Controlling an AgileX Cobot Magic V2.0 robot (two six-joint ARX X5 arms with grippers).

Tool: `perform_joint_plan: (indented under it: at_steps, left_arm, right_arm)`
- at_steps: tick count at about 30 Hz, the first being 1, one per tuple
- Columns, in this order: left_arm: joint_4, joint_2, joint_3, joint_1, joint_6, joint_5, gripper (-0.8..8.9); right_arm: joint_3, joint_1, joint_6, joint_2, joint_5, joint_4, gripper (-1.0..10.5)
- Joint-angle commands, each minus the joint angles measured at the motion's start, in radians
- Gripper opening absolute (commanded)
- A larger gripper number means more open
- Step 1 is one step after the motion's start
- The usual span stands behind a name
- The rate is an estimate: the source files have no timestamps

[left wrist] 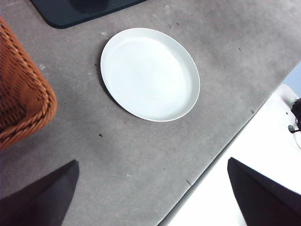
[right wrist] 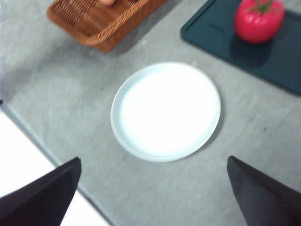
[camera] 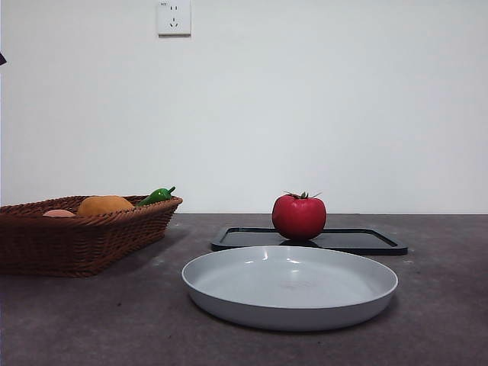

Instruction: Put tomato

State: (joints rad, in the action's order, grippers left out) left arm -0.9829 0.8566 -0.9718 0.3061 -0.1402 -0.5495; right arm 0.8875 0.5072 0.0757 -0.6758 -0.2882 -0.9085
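The red tomato (camera: pixel 299 216) with a green stem sits on a flat black tray (camera: pixel 358 241) behind an empty grey plate (camera: pixel 290 286). The right wrist view shows the tomato (right wrist: pixel 259 20) on the tray (right wrist: pixel 277 56) beyond the plate (right wrist: pixel 165 111). My right gripper (right wrist: pixel 153 197) is open and empty, high above the table's near edge. My left gripper (left wrist: pixel 153 197) is open and empty too, high above the table near the plate (left wrist: pixel 149 74). The tomato is out of the left wrist view.
A brown wicker basket (camera: pixel 76 236) stands at the left with an orange fruit (camera: pixel 105 204), a green pepper (camera: pixel 156 196) and a pinkish item (camera: pixel 59 213). The basket also shows in both wrist views (left wrist: pixel 19 108) (right wrist: pixel 94 21). A wall socket (camera: pixel 174 17) is high on the wall.
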Motion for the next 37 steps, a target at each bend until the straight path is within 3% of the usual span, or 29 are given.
perform_joint_plan:
  at_steps: [1,9,11,15,19,37]
  left_arm:
    - [0.011,0.006,-0.022,0.003,-0.005,-0.005,4.96]
    - [0.01,0.006,-0.022,0.003,-0.005,-0.005,4.96]
    - [0.011,0.006,-0.022,0.003,-0.005,-0.005,4.89]
    - [0.01,0.006,-0.022,0.003,-0.005,-0.005,2.51]
    - [0.01,0.006,-0.022,0.003,-0.005,-0.005,0.02]
    - [0.011,0.006,-0.022,0.003,-0.005,-0.005,0.08]
  right_arm:
    - [-0.021,0.011,0.017,0.019,-0.003,0.009,4.9]
    - [-0.035,0.011,0.015,0.024,-0.003,0.012,4.9]
    - [-0.035,0.011,0.015,0.024,-0.003,0.012,4.3]
    - [-0.035,0.011,0.015,0.024,-0.003,0.011,1.3]
    - [-0.035,0.011,0.014,0.024,-0.003,0.011,0.2]
    - [-0.035,0.01,0.017,0.024,0.0,0.026,0.2]
